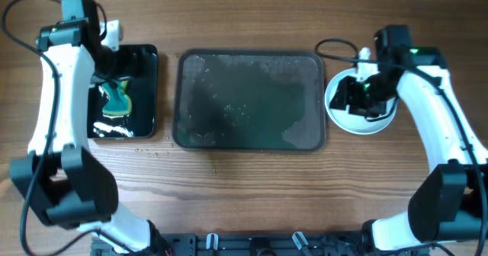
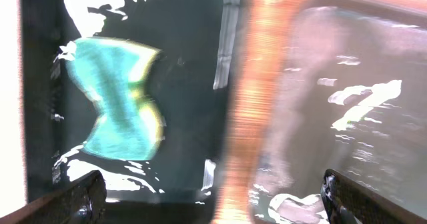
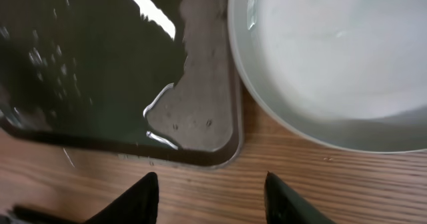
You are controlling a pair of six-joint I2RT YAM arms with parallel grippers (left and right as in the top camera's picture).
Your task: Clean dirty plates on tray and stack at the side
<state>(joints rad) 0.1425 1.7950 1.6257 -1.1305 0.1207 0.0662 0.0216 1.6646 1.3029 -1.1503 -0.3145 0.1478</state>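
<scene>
The dark grey tray (image 1: 252, 138) lies in the middle of the table, wet and blotchy, with no plate on it. White plates (image 1: 381, 123) sit stacked on the wood just right of the tray; I cannot tell how many. The top plate (image 3: 333, 57) looks clean, with no teal streak. My right gripper (image 1: 358, 94) hovers over the stack's left side, open and empty (image 3: 210, 204), beside the tray's corner (image 3: 200, 117). My left gripper (image 1: 114, 67) is open and empty (image 2: 217, 211) over the black tub, with the tray's edge (image 2: 347, 84) showing in its blurred view.
A smaller black tub (image 1: 145, 96) with shiny water stands left of the tray and holds a teal and yellow sponge (image 1: 118, 100), also seen in the left wrist view (image 2: 120, 101). A narrow strip of wood (image 2: 260, 117) separates tub and tray. Cables run near both arms.
</scene>
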